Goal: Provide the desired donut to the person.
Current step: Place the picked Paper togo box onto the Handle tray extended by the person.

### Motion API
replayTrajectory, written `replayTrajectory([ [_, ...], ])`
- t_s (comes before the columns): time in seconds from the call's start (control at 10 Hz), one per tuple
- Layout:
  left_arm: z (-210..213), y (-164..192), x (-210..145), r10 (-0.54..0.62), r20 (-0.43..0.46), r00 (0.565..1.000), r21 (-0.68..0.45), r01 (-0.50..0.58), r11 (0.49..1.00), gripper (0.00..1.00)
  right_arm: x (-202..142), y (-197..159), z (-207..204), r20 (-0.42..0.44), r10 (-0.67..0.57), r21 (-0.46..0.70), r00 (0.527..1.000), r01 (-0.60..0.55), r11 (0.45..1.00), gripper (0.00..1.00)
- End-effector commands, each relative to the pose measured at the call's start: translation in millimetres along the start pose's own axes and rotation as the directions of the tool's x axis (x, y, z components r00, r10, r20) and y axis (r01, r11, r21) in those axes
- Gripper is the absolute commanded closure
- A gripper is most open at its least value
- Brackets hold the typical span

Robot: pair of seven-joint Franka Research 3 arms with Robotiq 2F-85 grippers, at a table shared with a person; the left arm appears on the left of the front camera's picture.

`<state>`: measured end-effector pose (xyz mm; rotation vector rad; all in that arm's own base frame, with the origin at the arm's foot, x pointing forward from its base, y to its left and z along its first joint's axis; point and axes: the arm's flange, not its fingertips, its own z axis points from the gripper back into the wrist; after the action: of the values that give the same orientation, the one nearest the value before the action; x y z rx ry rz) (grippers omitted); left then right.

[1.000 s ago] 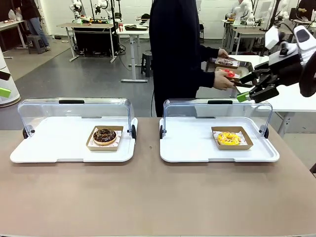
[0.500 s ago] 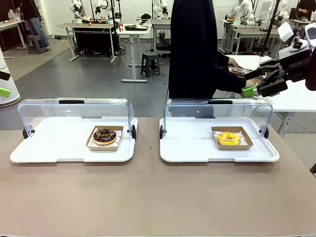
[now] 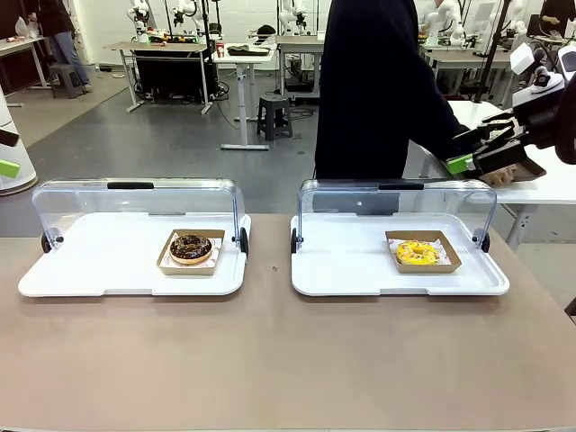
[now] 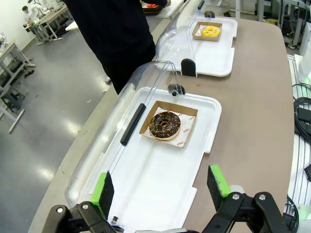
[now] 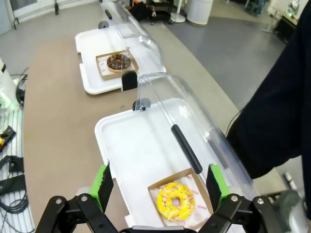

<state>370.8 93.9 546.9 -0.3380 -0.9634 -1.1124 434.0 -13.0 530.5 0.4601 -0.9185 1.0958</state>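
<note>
A chocolate donut [image 3: 191, 247] [image 4: 164, 124] [image 5: 118, 61] sits in a cardboard holder on the left white tray [image 3: 90, 270]. On the right white tray [image 3: 342, 270] lies a yellow sprinkled donut [image 3: 417, 253] [image 5: 178, 200] [image 4: 209, 30] in its own holder. The person [image 3: 378, 90] in black stands behind the right tray, one arm stretched toward the side table. My right gripper [image 3: 477, 151] [image 5: 159, 187] hangs open and empty above the tray's far right corner, close to the person's hand [image 3: 499, 175]. At the far left, my left gripper [image 3: 7, 153] [image 4: 163, 191] is open too.
Both trays have clear domed lids [image 3: 135, 202] [image 3: 396, 205] swung open, standing along their far edges. A white side table [image 3: 540, 184] stands at the right behind the main table. The brown tabletop [image 3: 270, 360] spreads in front of the trays.
The person has stepped to the right and turned toward the side table, hand moving with the arm. My right gripper has shifted slightly to the right, still open.
</note>
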Motion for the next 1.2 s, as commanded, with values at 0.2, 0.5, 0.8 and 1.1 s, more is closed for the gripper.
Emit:
replayTrajectory([
  [0.2,0.3,-0.5,-0.1,0.001,0.009,1.000,0.000,-0.001,1.000,0.00,-1.0,5.9,-3.8,-0.015,-0.063,-0.032,0.998,0.062,0.998,0.00],
  [0.5,0.3,-0.5,-0.1,0.001,0.009,1.000,0.000,-0.001,1.000,0.00,-0.7,5.7,-3.0,-0.047,-0.070,-0.053,0.996,0.067,0.996,0.00],
  [0.8,0.3,-0.5,-0.1,0.001,0.009,1.000,0.000,-0.001,1.000,0.00,-1.6,5.2,-1.6,-0.065,-0.082,-0.060,0.994,0.078,0.995,0.00],
  [1.1,0.3,-0.5,-0.1,0.001,0.009,1.000,0.000,-0.001,1.000,0.00,0.3,0.0,-1.8,-0.032,-0.058,-0.044,0.998,0.057,0.997,0.00],
])
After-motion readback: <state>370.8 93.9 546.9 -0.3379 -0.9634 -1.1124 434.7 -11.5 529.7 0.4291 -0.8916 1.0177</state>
